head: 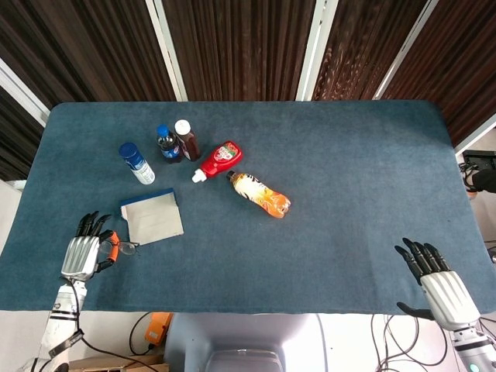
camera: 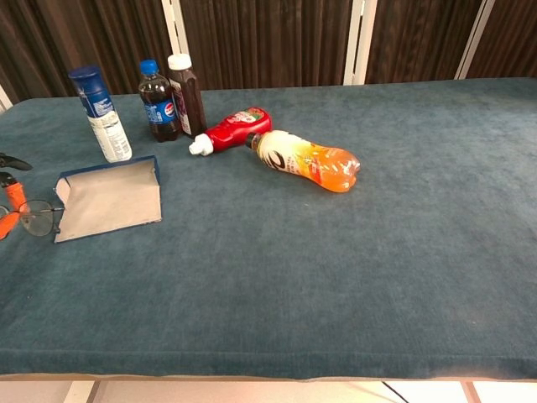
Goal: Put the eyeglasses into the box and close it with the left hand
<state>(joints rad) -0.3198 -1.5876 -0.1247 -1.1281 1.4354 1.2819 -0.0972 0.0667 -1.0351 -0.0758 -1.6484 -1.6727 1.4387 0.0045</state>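
Pinching eyeglasses (head: 124, 248) w/ your left hand (head: 84, 253), just beside box (head: 153, 221) left edge | box lies open, flat on table (head: 341, 155) | risk: thin frame slips from a light pinch, or lens snags box rim & shoves box toward spray can (head: 136, 163) | right hand (head: 438, 287) idle, fingers apart, holding nothing.

Your worktop (head: 349, 155) wears blue-grey felt; behind it, across the frame's top, dark wood-grain panels (head: 232, 46) alternate with white strips (head: 167, 46), possibly frames.
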